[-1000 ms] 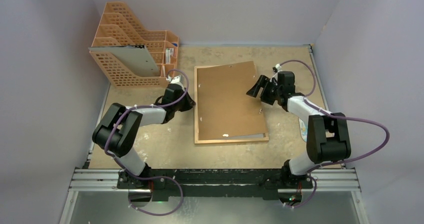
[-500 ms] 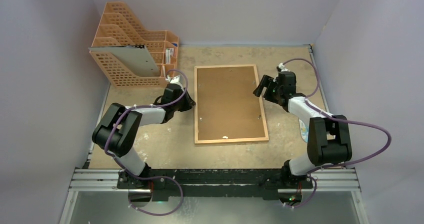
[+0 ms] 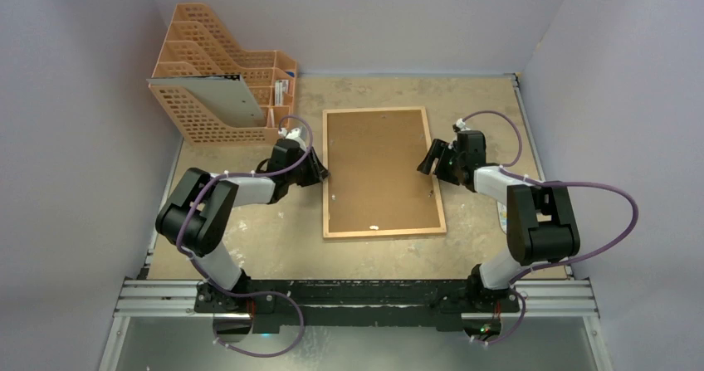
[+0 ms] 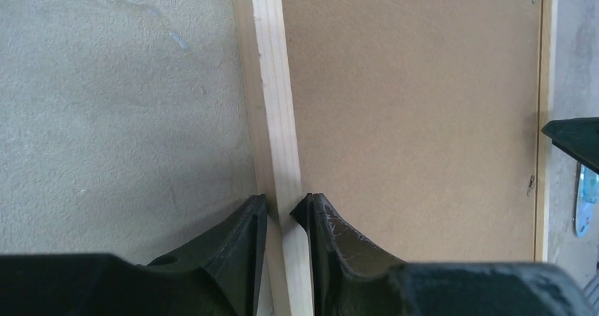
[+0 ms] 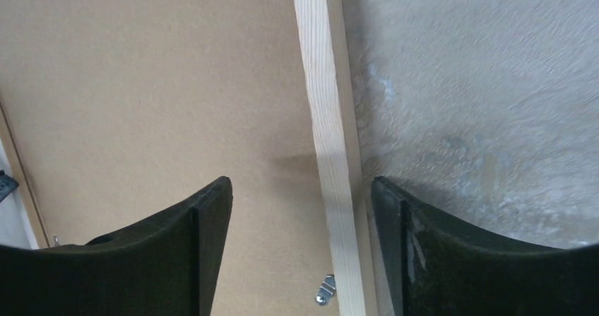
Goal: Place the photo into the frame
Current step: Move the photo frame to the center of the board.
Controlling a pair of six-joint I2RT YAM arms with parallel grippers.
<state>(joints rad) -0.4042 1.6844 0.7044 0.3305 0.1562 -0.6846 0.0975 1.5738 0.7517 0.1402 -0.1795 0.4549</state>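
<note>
The frame (image 3: 383, 233) lies face down in the middle of the table, with the brown backing panel (image 3: 380, 168) flat inside it. The photo is hidden. My left gripper (image 3: 320, 172) sits low at the frame's left rail (image 4: 272, 83). Its jaws (image 4: 282, 206) straddle that rail slightly open, the right finger against the wood and a thin gap at the left finger. My right gripper (image 3: 431, 157) hovers over the right rail (image 5: 321, 83). It stands wide open (image 5: 300, 189), one finger over the backing panel (image 5: 155, 83) and the other over the table, holding nothing.
An orange file rack (image 3: 220, 89) with a grey sheet stands at the back left. A small blue-and-white item (image 3: 503, 213) lies by the right arm. A metal turn clip (image 5: 325, 290) sits on the backing beside the right rail.
The backing panel, askew and lifted on the right a second ago, now lies square inside the frame. My right gripper has come nearer along the right rail. My left jaws have loosened.
</note>
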